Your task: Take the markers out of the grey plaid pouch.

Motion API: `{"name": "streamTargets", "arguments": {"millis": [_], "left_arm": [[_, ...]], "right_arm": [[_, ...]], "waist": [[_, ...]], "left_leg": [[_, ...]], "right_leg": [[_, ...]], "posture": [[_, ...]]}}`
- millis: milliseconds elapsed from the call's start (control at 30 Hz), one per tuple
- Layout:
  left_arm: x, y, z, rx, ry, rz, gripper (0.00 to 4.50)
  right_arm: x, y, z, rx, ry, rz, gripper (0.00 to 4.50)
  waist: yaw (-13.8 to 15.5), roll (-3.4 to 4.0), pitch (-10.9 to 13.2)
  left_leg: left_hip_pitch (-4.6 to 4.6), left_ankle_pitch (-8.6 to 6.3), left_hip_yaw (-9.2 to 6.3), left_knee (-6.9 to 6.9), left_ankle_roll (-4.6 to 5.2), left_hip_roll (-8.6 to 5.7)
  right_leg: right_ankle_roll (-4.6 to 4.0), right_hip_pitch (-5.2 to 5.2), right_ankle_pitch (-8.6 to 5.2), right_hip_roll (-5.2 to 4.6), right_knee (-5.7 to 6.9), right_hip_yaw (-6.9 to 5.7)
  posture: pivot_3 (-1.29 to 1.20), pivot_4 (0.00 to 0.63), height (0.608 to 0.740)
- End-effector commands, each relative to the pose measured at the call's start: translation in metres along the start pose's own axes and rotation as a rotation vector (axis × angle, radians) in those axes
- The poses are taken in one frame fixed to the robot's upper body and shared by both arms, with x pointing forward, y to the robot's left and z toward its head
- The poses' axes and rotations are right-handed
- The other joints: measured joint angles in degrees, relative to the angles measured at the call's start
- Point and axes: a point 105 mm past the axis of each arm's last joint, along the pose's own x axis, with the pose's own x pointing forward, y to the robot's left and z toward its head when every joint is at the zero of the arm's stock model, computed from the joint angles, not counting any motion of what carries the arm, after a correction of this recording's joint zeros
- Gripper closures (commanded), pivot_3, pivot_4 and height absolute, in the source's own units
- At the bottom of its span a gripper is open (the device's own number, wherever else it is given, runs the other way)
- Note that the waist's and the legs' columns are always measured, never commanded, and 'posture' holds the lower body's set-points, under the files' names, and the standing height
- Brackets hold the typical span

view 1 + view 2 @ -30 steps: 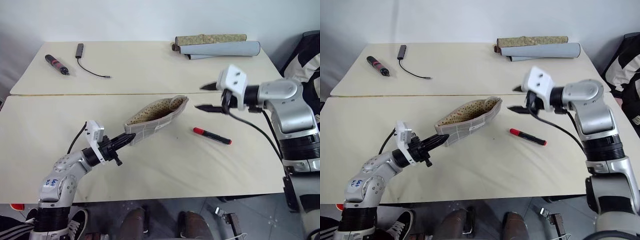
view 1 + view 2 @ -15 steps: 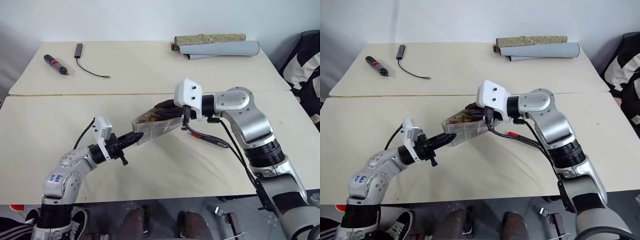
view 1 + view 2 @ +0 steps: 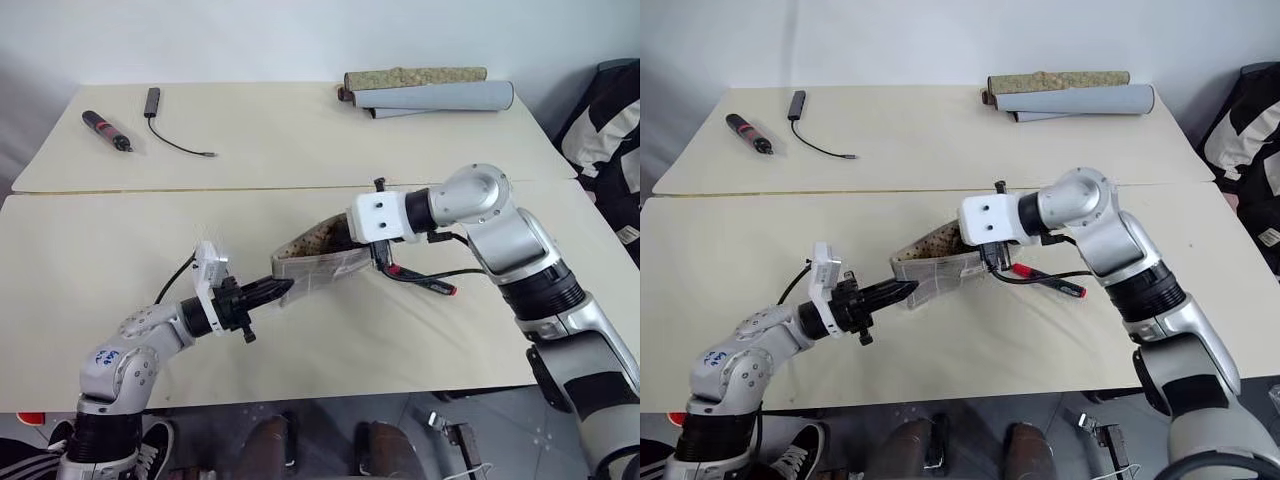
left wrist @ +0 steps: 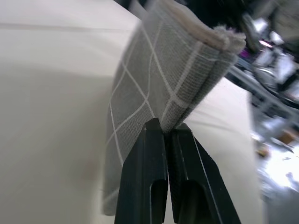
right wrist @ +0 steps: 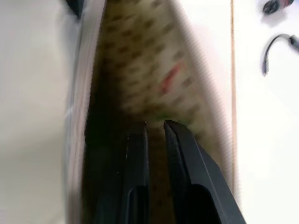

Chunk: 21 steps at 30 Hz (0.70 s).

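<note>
We see the grey plaid pouch (image 3: 318, 258) in the middle of the pale surface (image 3: 90, 250), its mouth open toward two o'clock. Our left hand (image 4: 164, 132) is pressed together, pinching the pouch's near corner. Our right hand (image 5: 153, 127) is inside the spotted brown lining, its fingers (image 5: 136, 154) nearly together, and we cannot tell if they grip anything. The red marker (image 3: 1050, 282) lies at three o'clock of the pouch.

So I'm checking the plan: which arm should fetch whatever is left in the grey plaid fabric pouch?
Right: the right gripper is already inside the grey plaid fabric pouch; the left gripper is shut on its corner, holding it.
</note>
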Motion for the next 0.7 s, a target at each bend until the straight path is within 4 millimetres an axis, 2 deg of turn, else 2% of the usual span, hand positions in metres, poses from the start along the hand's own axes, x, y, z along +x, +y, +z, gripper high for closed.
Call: {"name": "streamTargets", "arguments": {"millis": [33,133,200,267,367,500,700], "left_arm": [[0.004,-0.012,0.011,-0.016,-0.009,-0.081,4.5],[0.004,-0.013,0.011,-0.029,0.005,-0.091,4.5],[0.005,-0.011,0.01,-0.014,0.017,-0.089,4.5],[0.004,-0.011,0.01,-0.015,0.019,-0.086,4.5],[0.003,-0.011,0.008,-0.02,0.02,-0.085,4.5],[0.003,-0.013,0.004,-0.031,0.027,-0.087,4.5],[0.003,-0.012,0.003,-0.027,0.032,-0.082,4.5]], "right_arm": [[0.006,0.007,0.005,-0.078,0.047,0.078,3.88],[0.011,0.008,0.011,-0.079,0.041,0.101,3.88],[0.013,0.022,0.0,-0.045,0.101,0.176,3.88],[0.014,0.027,-0.003,-0.015,0.118,0.197,3.88],[0.017,0.022,-0.002,0.0,0.114,0.161,3.27],[0.02,0.02,-0.006,-0.052,0.136,0.141,2.17],[0.028,0.02,-0.009,-0.047,0.129,0.121,2.17]], "waist": [[0.24,0.0,0.0],[0.36,0.0,0.0],[0.36,0.0,0.0],[0.42,0.0,0.0],[0.39,0.0,0.0],[0.4,0.0,0.0],[0.37,0.0,0.0]], "left_leg": [[-0.01,0.0,0.0,0.0,-0.01,0.03],[-0.01,0.0,0.0,0.03,-0.02,0.03],[-0.01,0.0,0.01,0.04,-0.02,0.03],[-0.01,0.0,0.01,0.03,-0.03,0.04],[-0.01,-0.01,0.01,0.03,-0.05,0.05],[-0.01,-0.02,0.02,0.03,-0.08,0.05],[-0.01,-0.02,0.03,0.03,-0.09,0.05]], "right_leg": [[-0.02,0.0,0.0,0.03,-0.01,0.0],[-0.04,-0.01,0.0,0.03,-0.01,0.04],[-0.05,-0.01,0.01,0.03,0.0,0.07],[-0.05,-0.02,0.01,0.04,0.0,0.07],[-0.06,-0.03,0.01,0.05,-0.01,0.09],[-0.06,-0.04,0.01,0.05,-0.01,0.1],[-0.06,-0.04,0.02,0.07,0.0,0.11]], "posture": [[0.0,0.15,0.74],[0.0,0.15,0.74],[0.0,0.15,0.74],[0.0,0.15,0.74],[0.0,0.15,0.74],[0.0,0.15,0.74],[0.0,0.15,0.74]]}}
